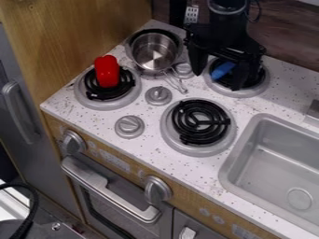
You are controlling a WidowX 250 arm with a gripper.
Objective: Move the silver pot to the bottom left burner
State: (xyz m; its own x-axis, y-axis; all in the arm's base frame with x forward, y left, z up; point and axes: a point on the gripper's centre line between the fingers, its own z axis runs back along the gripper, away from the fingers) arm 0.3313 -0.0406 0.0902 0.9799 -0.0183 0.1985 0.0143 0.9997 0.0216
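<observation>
The silver pot sits on the burner at the desk's back left corner, its handle toward the front right. The hand is over the back right burner, fingers spread, a blue thing showing between them. A red thing stands on the front left burner.

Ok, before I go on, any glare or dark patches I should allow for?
Camera view: bright highlights inside the silver pot; softer sheen in the sink; the black tool blends into the dark coil by it, so edges there are hard to pick out.
</observation>
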